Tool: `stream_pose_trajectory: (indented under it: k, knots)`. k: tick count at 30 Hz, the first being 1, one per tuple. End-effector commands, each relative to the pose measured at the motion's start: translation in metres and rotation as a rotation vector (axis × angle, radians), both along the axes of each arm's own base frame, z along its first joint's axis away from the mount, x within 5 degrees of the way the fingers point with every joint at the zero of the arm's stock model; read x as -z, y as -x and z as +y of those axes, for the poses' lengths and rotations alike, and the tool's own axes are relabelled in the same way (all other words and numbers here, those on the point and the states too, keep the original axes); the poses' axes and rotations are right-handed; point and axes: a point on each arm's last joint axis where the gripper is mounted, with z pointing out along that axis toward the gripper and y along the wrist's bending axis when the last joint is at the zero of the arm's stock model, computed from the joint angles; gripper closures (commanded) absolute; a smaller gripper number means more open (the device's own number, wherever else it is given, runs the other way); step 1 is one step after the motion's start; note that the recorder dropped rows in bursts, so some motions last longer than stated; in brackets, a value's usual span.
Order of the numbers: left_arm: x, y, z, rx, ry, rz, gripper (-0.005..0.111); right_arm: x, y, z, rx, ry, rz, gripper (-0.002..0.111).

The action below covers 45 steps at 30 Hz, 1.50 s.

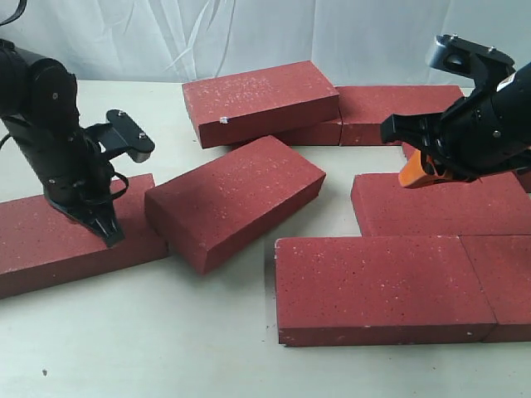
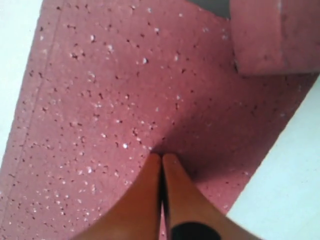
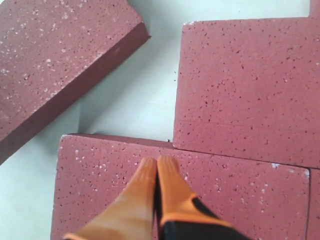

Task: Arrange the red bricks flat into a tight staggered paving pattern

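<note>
The red bricks (image 3: 250,85) lay spread over the pale surface (image 1: 166,356), only partly in order. At the near right, a front brick (image 1: 373,286) sat flat with a second front brick (image 1: 508,282) butted against its right end. A middle-row brick (image 1: 440,203) lay flat just behind them, offset so that it bridged their joint. Farther back a rear brick (image 1: 406,104) lay flat. To its left the chipped brick (image 1: 261,99), with a small white fleck on its near face, rode on top of a lower brick (image 1: 319,133) that showed only as a sliver beneath it. A slanted brick (image 1: 236,203) lay askew in the middle of the surface, apart from the front brick. Its left end met the leftmost brick (image 1: 58,240); I could not tell whether it rested on that one or only touched it.

The left gripper (image 1: 108,230) pointed down onto the top of the leftmost brick. Its jaws were clenched together with nothing between them, and the orange fingertips (image 2: 150,175) touched the gritty face. The right gripper (image 1: 415,172) hung over the far edge of the front brick, jaws likewise pressed closed and empty. Whether its tips touched the brick I could not tell.
</note>
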Motion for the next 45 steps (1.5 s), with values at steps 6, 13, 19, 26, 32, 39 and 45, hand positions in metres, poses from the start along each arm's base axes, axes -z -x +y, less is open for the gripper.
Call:
stream_pose_trajectory:
  k: [6,13,19,26,32,39,45]
  knots:
    - [-0.02,0.009,-0.003,-0.04,0.032,0.097,0.107,-0.002,0.001,-0.002,0.003,0.003,-0.015,0.109]
    - [-0.039,0.014,-0.016,0.025,0.184,0.114,0.107,-0.002,0.001,-0.002,0.003,0.003,-0.017,0.109]
    - [-0.031,0.014,-0.032,0.126,0.338,0.176,0.107,-0.002,0.001,-0.002,0.003,0.003,-0.017,0.109]
    - [-0.03,-0.027,-0.036,-0.064,0.392,-0.232,0.107,-0.002,0.001,-0.002,0.004,0.003,-0.019,0.109]
    - [-0.032,-0.032,-0.035,-0.118,0.403,-0.288,0.107,-0.002,0.001,-0.002,0.004,0.003,-0.019,0.109]
    - [-0.029,-0.022,-0.038,-0.125,0.421,-0.162,0.107,-0.002,0.0,-0.002,0.005,0.003,-0.021,0.109]
    - [-0.035,-0.013,-0.043,-0.062,0.456,-0.054,0.107,-0.002,0.0,-0.002,0.009,-0.001,-0.026,0.109]
